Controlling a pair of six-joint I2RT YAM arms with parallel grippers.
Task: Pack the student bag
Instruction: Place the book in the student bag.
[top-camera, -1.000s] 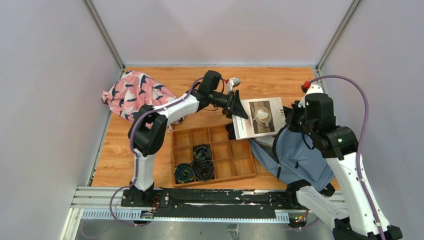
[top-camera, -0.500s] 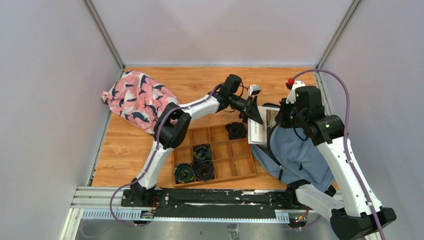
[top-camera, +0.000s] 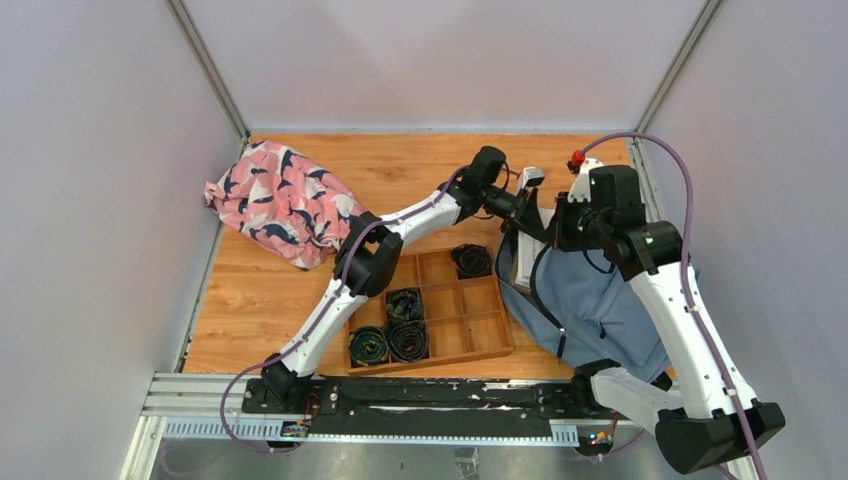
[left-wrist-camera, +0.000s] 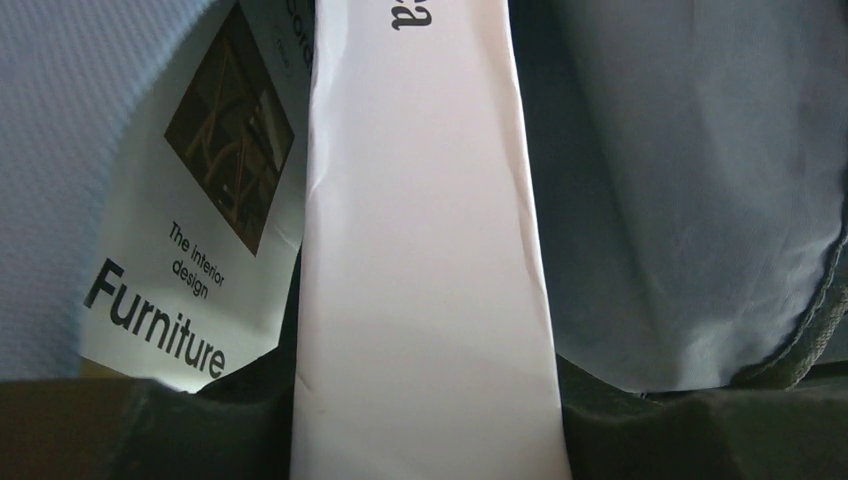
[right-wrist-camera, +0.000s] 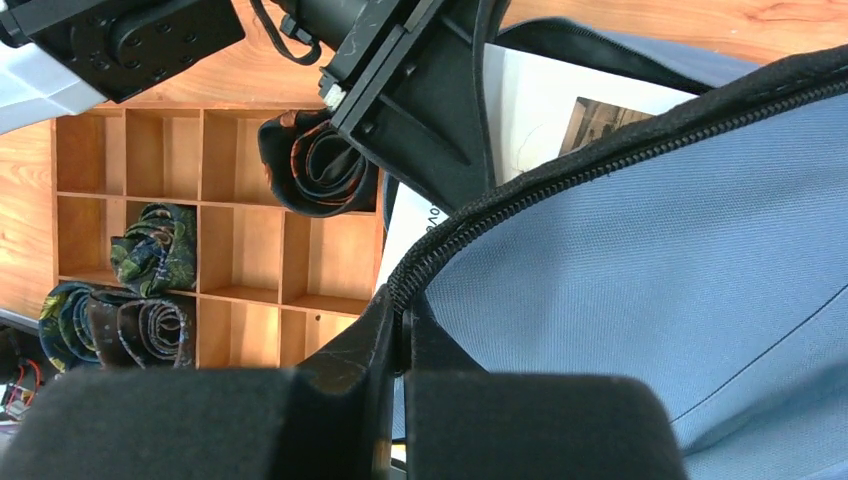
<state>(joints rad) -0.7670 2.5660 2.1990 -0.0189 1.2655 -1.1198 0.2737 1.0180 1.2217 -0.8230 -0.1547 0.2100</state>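
Observation:
The slate-blue student bag (top-camera: 600, 300) lies at the right of the table with its mouth toward the tray. My right gripper (top-camera: 560, 232) is shut on the bag's black zipper edge (right-wrist-camera: 470, 235) and holds the mouth up. My left gripper (top-camera: 530, 222) reaches into that mouth, opening around a white booklet (left-wrist-camera: 425, 250) that stands on edge between its fingers (left-wrist-camera: 150, 430). Grey-blue bag lining (left-wrist-camera: 680, 180) surrounds the booklet. A second booklet printed "Furniture" (left-wrist-camera: 190, 230) sits beside it in the bag. In the right wrist view the left gripper's black fingers (right-wrist-camera: 440, 110) cover part of a booklet (right-wrist-camera: 560, 100).
A wooden compartment tray (top-camera: 480, 345) sits left of the bag, with several rolled dark ties (top-camera: 405, 305) in its cells and one roll (right-wrist-camera: 315, 165) near the bag's mouth. A pink patterned cloth (top-camera: 275, 200) lies at the far left. Grey walls enclose the table.
My left arm has swung right, carrying the booklet from above the tray's back edge into the bag's mouth. My right gripper has lowered the zipper edge and shifted left.

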